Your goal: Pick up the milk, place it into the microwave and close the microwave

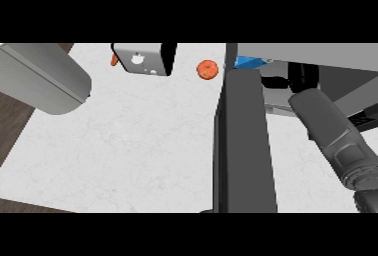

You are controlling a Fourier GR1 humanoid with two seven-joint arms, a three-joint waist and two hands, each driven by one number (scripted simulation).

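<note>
- The microwave (pixel 325 57) stands at the far right of the white table (pixel 133 150), and its dark door (pixel 244 145) swings out open toward the near edge, seen edge-on as a tall dark slab.
- The right forearm (pixel 332 135) reaches from the near right up into the oven's opening. The right hand (pixel 284 80) shows only as dark shapes inside the cavity, and I cannot tell whether its fingers are curled or straight.
- A small blue patch (pixel 247 62) sits just inside the opening at the door's far end. It may be the milk, judging from the task, but too little shows to be sure.
- If it is the milk carton, I judge it light and fairly stiff, with smooth sides that could slip. It is best held round the middle of its body, upright.
- A grey object stands at the far left corner, and a grey box with a white apple logo stands at the far edge of the table. Its front with the logo faces the view.
- An orange round thing (pixel 207 70) lies on the table just left of the door's far end. A sliver of another orange thing (pixel 114 60) peeks out beside the grey box.
- The door is not yet closed, so that step remains.
</note>
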